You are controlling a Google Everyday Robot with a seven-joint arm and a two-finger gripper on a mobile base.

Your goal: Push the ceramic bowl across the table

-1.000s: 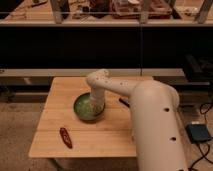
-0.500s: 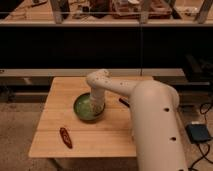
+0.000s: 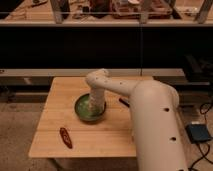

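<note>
The green ceramic bowl (image 3: pixel 84 109) sits near the middle of the light wooden table (image 3: pixel 65 90). My white arm reaches from the lower right over the table and bends down at the wrist. The gripper (image 3: pixel 95 106) points down into the right side of the bowl, touching or just above its inside. The arm covers the bowl's right rim.
A small dark red object (image 3: pixel 65 137) lies on the table near the front left edge. A thin dark object (image 3: pixel 124 102) lies on the table right of the gripper. A blue box (image 3: pixel 200 133) sits on the floor at right. Dark shelving stands behind the table.
</note>
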